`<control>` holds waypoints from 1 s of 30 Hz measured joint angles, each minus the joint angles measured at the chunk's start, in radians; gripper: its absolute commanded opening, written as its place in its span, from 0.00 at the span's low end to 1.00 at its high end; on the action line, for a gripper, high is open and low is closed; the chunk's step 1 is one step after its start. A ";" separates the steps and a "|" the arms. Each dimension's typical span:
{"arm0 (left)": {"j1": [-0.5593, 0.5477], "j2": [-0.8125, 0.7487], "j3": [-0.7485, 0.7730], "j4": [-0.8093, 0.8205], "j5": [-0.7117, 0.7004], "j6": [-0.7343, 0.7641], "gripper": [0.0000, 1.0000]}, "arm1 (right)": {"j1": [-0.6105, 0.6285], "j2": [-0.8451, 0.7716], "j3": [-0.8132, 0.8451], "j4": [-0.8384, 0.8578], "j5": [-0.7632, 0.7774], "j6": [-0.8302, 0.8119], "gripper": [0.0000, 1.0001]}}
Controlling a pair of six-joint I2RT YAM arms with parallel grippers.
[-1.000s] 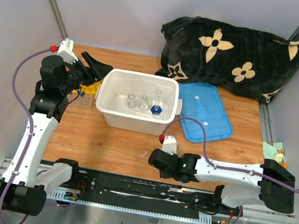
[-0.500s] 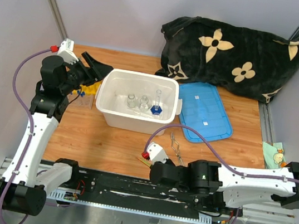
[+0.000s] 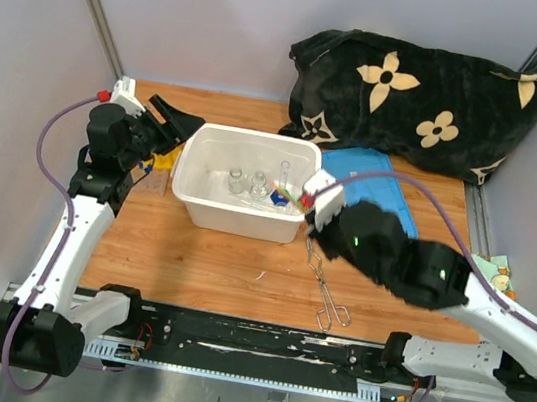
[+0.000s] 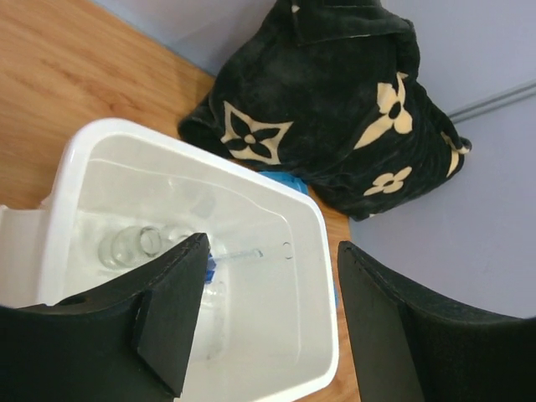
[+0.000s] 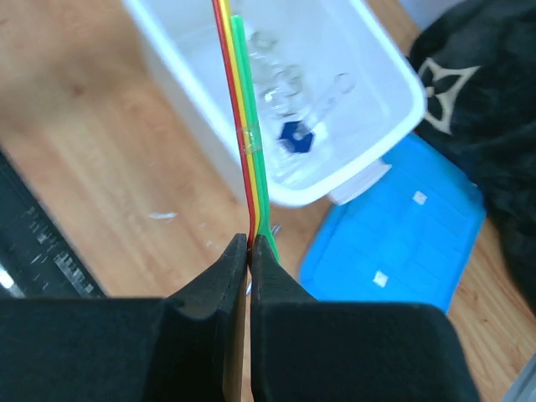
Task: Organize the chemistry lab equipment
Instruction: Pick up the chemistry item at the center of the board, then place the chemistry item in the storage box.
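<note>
My right gripper (image 5: 249,240) is shut on a thin red strip taped together with a yellow and a green one. They point out over the white tub (image 5: 394,67). In the top view the right gripper (image 3: 301,198) hangs at the tub's (image 3: 189,194) front right corner. Small clear flasks (image 3: 238,181) and a blue-based measuring cylinder (image 3: 279,198) stand inside the tub. Metal tongs (image 3: 326,291) lie on the wood in front of it. My left gripper (image 4: 272,251) is open and empty above the tub's left side. A yellow rack (image 3: 161,160) peeks out beneath it.
The blue lid (image 3: 366,160) lies flat to the right of the tub, partly under my right arm. The black cloth with cream flowers (image 3: 415,97) is heaped at the back right. Grey walls close in the table on three sides.
My right arm has swung up from the table's front edge to the tub's right corner, carrying the strips. The tongs now lie uncovered. The left arm barely shifted.
</note>
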 measured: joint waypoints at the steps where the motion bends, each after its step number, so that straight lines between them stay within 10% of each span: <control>1: 0.000 0.008 -0.024 0.028 -0.004 -0.028 0.66 | -0.100 0.022 0.022 0.024 -0.040 -0.026 0.01; 5: 0.000 0.106 -0.034 0.071 -0.013 -0.104 0.68 | -0.352 0.200 0.191 0.040 -0.209 -0.100 0.01; 15: 0.000 0.377 0.418 -0.132 -0.027 -0.060 0.69 | -0.504 0.695 0.771 -0.127 -0.475 -0.174 0.01; 30: 0.000 0.513 0.639 -0.272 -0.101 0.073 0.70 | -0.512 0.988 0.778 -0.205 -0.693 -0.242 0.00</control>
